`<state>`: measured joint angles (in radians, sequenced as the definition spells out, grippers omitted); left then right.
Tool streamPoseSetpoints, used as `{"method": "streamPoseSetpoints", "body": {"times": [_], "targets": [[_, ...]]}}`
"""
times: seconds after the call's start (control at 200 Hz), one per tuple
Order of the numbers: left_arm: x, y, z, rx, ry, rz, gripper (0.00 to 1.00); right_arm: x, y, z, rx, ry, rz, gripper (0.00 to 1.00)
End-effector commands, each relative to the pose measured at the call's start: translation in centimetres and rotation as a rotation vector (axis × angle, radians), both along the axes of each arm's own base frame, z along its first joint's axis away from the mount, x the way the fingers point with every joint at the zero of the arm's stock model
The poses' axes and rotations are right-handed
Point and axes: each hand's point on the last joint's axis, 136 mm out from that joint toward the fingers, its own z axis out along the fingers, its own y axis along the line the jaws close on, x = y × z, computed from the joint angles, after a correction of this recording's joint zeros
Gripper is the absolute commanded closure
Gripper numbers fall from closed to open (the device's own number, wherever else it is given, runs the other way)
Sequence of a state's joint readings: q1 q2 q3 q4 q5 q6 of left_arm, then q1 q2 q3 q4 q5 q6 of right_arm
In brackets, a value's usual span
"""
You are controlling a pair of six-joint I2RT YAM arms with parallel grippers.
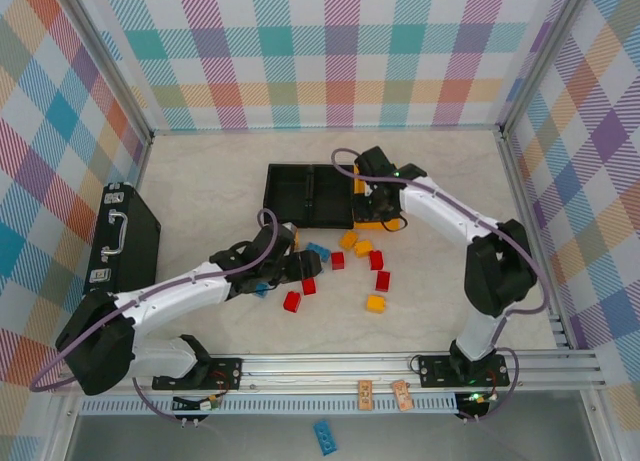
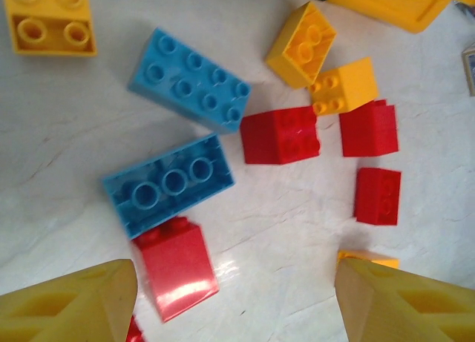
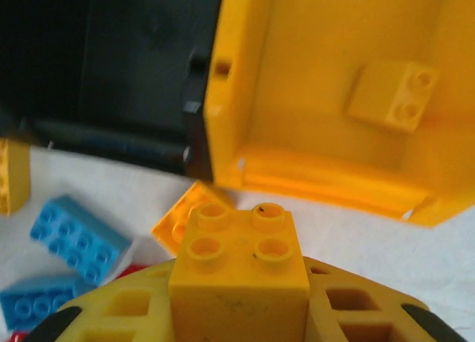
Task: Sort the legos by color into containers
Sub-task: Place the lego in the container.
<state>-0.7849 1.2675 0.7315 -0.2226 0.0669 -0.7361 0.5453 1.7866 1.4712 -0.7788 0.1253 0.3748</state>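
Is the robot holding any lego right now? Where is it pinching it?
Yes. The right end effector is shut on a yellow-orange four-stud plastic brick, pinching its two opposite sides below the studs. The left end effector is open, holding nothing.

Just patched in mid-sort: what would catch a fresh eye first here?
The right pincer is shut on a held yellow brick, just short of the open yellow bin, where a lone yellow brick lies on the floor. At mid-table, the open left pincer hangs over the loose bricks, a scatter of red, blue and yellow.
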Motion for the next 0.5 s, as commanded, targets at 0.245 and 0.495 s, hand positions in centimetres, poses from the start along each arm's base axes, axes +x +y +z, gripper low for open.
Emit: {"method": "streamPoseSetpoints", "body": {"times": [0.245, 0.495], "targets": [[0.8, -2.4, 1.4, -0.012, -0.052, -0.06, 0.3, 5.7, -2.5, -1.4, -0.116, 0.014, -0.148, 0.71], [0.8, -2.3, 0.8, 0.005, -0.043, -0.059, 0.3, 7.0, -2.9, -3.0, -0.129, 0.034, -0.176, 0.69]]}}
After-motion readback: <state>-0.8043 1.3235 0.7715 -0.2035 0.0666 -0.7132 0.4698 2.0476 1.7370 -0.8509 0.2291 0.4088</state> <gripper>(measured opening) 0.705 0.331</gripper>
